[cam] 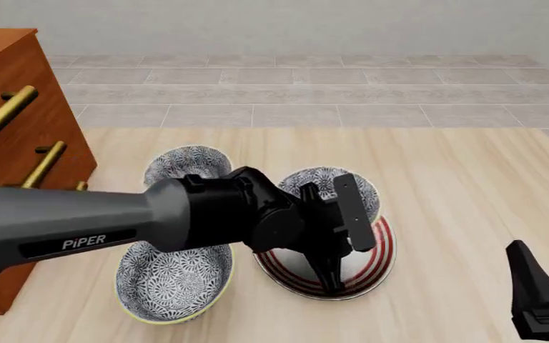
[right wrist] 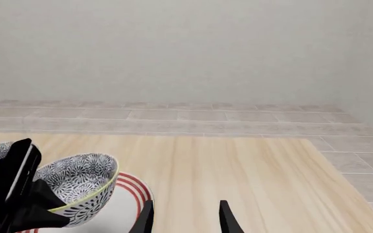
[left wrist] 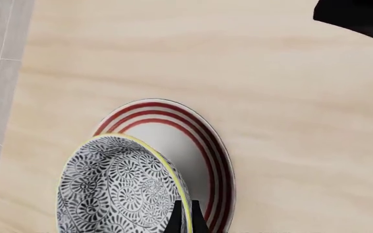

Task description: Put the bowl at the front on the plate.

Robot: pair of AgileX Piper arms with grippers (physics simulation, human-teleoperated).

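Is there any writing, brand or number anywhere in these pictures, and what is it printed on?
"PiPER": white letters on the grey left arm, front view.
No other text shows: the bowls, the plate and the wooden drawer unit carry only patterns, rings or plain handles.

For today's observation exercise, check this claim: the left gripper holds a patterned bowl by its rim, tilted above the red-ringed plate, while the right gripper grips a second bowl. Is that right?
Not quite. The right gripper grips nothing; the right wrist view shows its fingers apart over bare table. The rest stands: the left gripper pinches the bowl by its rim, tilted above the plate.
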